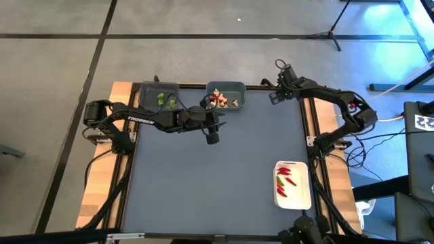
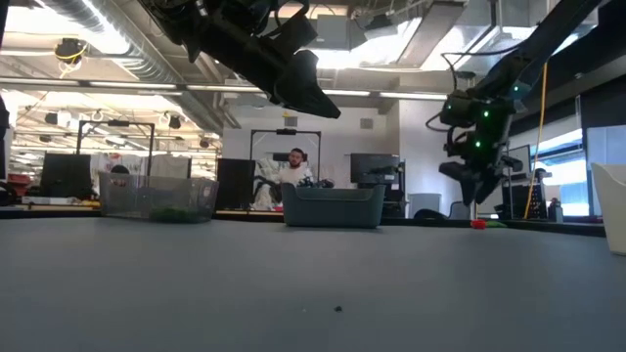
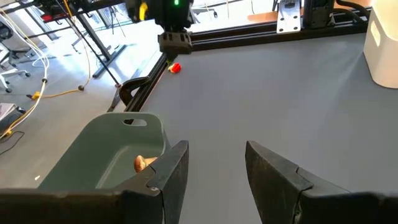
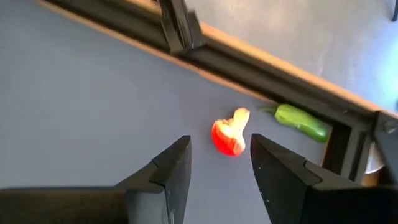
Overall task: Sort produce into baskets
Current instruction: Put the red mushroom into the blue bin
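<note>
Right wrist view, red-and-tan produce piece (image 4: pixel 229 135), lying flat

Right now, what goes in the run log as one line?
left gripper: open, empty, beside teal bin | right gripper: open over red-and-tan piece | green piece nearby, unsorted

Two bins (image 1: pixel 159 91) (image 1: pixel 227 91) sit side by side at the table's (image 1: pixel 217 176) far edge, each with small food pieces (image 1: pixel 218 99) inside. A tray (image 1: pixel 293 196) holding more pieces lies at the near right. The left gripper (image 1: pixel 213 135) hovers just in front of the right-hand bin. The right gripper (image 1: pixel 276 97) hangs over the far right corner, above two loose pieces (image 4: pixel 229 135) (image 4: pixel 301 121) lying beside the table's edge rail.
</note>
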